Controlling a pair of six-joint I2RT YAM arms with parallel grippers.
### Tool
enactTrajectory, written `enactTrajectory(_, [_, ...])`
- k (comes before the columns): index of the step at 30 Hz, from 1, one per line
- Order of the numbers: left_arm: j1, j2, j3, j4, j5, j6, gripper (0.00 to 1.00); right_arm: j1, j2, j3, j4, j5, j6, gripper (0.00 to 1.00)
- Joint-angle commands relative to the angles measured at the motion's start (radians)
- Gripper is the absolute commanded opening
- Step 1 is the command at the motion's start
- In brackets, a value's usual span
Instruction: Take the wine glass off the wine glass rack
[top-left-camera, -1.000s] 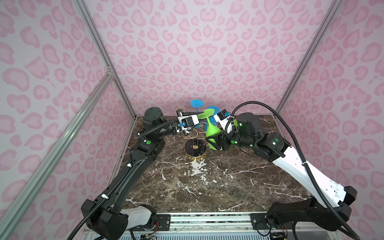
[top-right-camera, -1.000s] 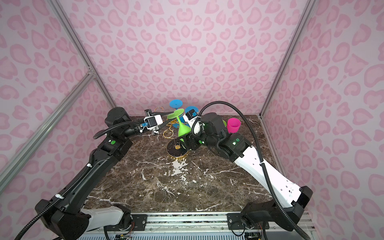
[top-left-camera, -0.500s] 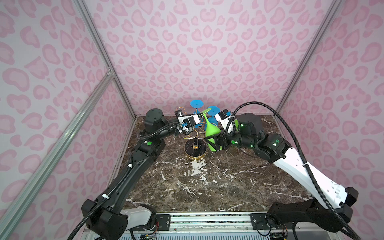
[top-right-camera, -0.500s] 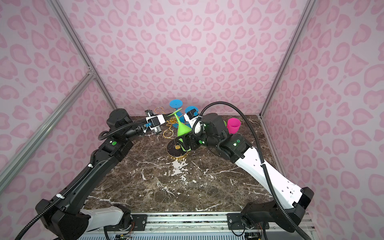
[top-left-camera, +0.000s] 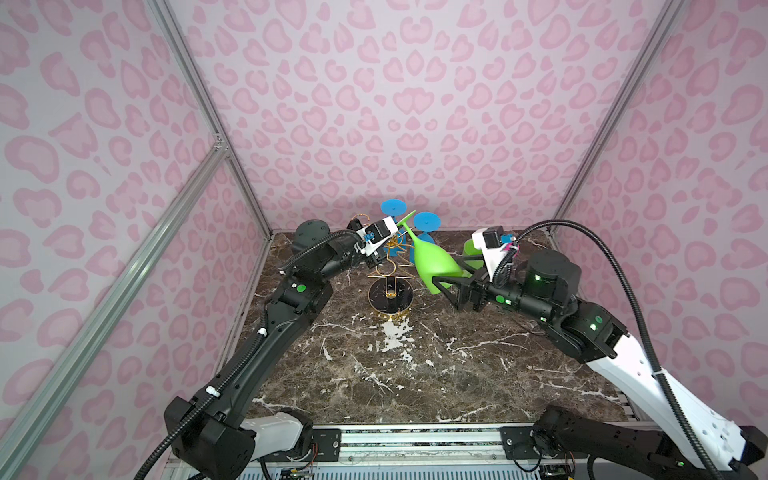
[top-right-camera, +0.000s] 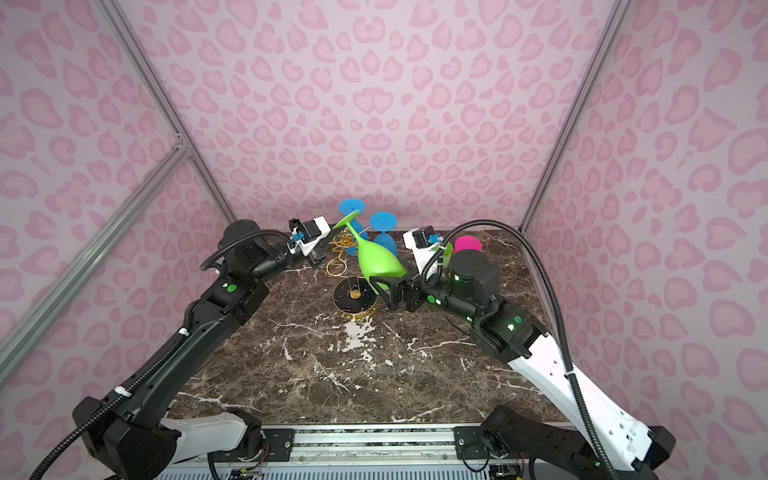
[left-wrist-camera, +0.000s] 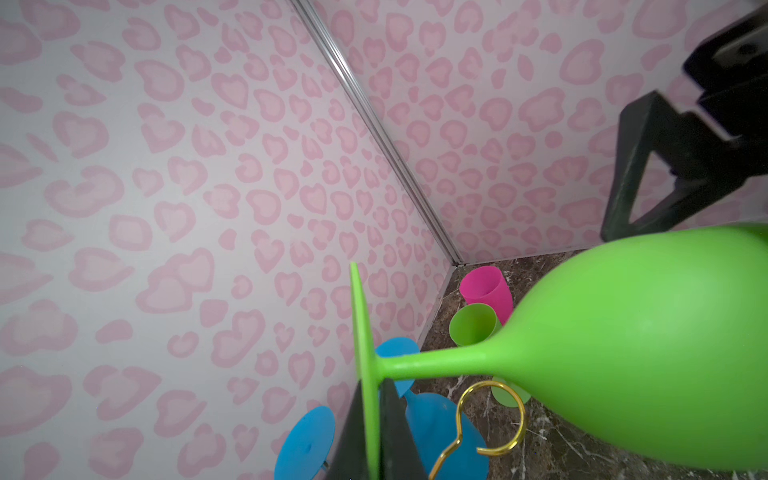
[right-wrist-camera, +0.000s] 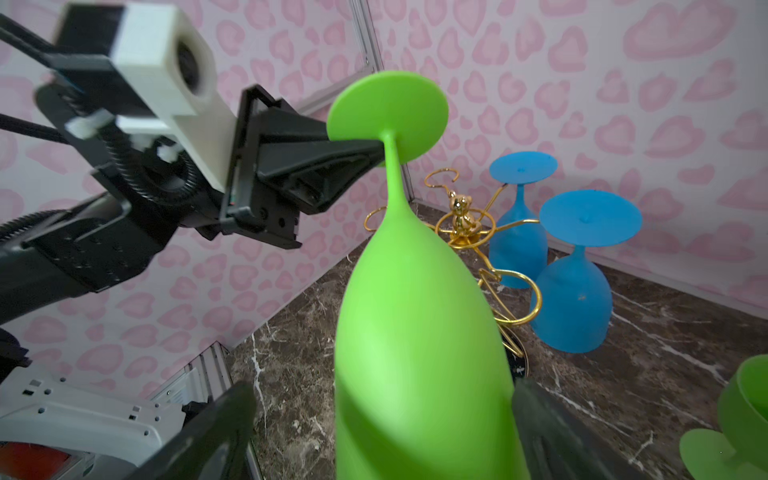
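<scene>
The left fingers (right-wrist-camera: 324, 153) are clamped on the flat foot of the green wine glass (right-wrist-camera: 415, 324), holding it tilted in the air, while the right fingers (right-wrist-camera: 216, 432) stand wide apart either side of its bowl, not gripping. Just beyond the glass the wine glass rack (right-wrist-camera: 465, 239) shows an empty near loop, while the glass is still being regrasped between the hands
</scene>
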Motion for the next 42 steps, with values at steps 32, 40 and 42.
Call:
enactTrajectory(32, [0.080, 0.050, 0.049, 0.116, 0.077, -0.427, 0.03, -0.095, 0.032, -0.124, 0.327, 0.062, 0.009, 0.66])
enactTrajectory(40, [0.079, 0.055, 0.056, 0.116, 0.099, -0.446, 0.03, -0.128, 0.110, -0.092, 0.387, 0.046, 0.012, 0.49])
enactTrajectory(42, [0.079, 0.057, 0.058, 0.114, 0.107, -0.451, 0.03, -0.131, 0.124, -0.084, 0.395, 0.031, 0.011, 0.43])
